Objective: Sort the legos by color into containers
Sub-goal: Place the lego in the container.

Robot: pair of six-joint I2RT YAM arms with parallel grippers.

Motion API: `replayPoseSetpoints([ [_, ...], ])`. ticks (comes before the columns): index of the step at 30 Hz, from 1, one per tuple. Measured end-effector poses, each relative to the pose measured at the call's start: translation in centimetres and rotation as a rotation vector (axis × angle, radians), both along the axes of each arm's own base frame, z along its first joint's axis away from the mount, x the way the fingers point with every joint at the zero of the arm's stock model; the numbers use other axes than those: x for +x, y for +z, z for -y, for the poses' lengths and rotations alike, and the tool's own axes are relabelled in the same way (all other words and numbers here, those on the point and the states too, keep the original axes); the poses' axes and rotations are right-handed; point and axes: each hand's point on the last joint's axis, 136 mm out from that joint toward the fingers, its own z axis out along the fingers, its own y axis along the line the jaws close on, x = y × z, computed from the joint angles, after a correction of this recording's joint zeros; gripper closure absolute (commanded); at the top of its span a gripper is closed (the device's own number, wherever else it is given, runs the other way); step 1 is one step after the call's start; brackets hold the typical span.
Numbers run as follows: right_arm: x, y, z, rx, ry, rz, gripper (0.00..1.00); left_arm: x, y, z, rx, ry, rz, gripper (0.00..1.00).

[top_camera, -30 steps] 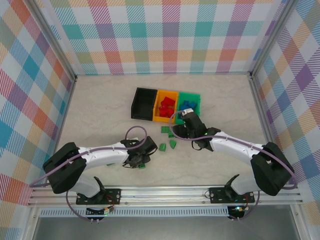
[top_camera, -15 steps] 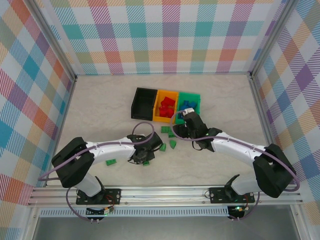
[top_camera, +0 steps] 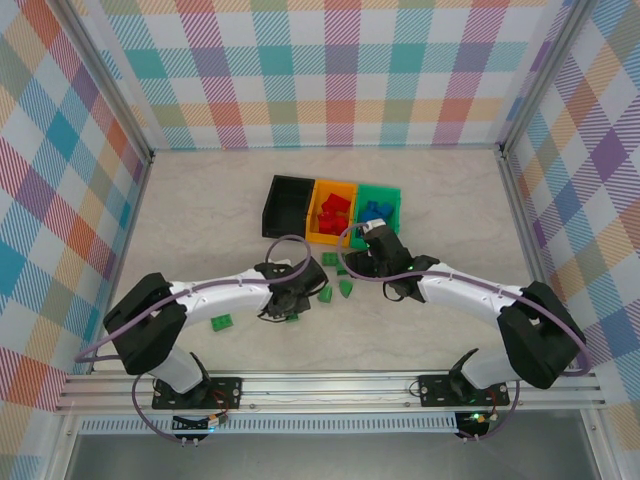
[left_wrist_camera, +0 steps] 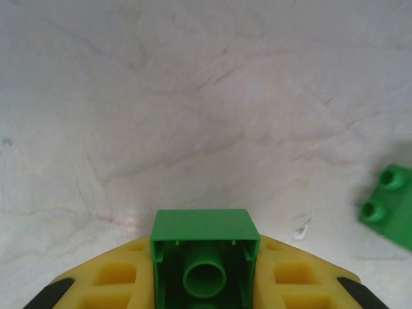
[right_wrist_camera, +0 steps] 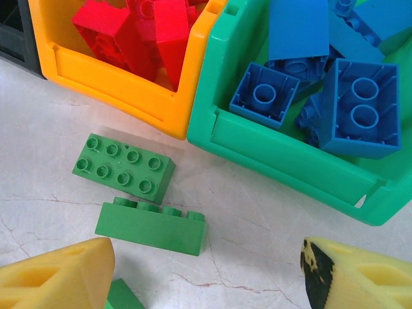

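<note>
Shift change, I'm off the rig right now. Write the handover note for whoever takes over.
The left end effector is shut on a green brick.
The right end effector is open and empty, above the loose green bricks in front of the bins.
The bins stand in a row. The black bin has nothing visible inside. The orange bin holds the red bricks. The green bin holds the blue bricks.
Done: red and blue look sorted.
Left: the green ones, probably for the black bin, including a stray brick off to the left.
</note>
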Motion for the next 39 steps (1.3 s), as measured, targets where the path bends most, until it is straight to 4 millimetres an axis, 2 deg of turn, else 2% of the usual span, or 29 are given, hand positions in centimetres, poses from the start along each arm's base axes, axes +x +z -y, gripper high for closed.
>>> replayPoseSetpoints([
  [7, -0.2, -0.8, -0.2, -0.001, 0.004, -0.024, 0.23, 5.0, 4.0, 0.3, -0.039, 0.002, 0.099, 1.0],
  [15, -0.1, -0.7, -0.2, 0.003, 0.001, -0.024, 0.23, 10.7, 9.0, -1.2, -0.066, 0.004, 0.21, 1.0],
  [19, -0.1, -0.7, -0.2, 0.007, -0.003, -0.026, 0.23, 14.2, 12.3, -1.7, -0.062, -0.026, 0.276, 1.0],
  [23, -0.1, -0.7, -0.2, 0.008, -0.004, -0.025, 0.23, 17.7, 14.2, -1.4, -0.01, -0.078, 0.315, 1.0],
  [28, 0.0, -0.2, -0.1, 0.013, -0.009, -0.012, 0.23, 21.9, 13.9, -1.5, 0.064, -0.133, 0.295, 1.0],
  [33, 0.0, -0.1, -0.1, 0.012, -0.012, -0.007, 0.23, 25.6, 12.7, -3.2, 0.073, -0.122, 0.268, 1.0],
  [39, 0.1, -0.1, 0.1, 0.007, -0.017, -0.003, 0.23, 28.3, 10.6, -3.6, 0.005, -0.112, 0.231, 1.0],
])
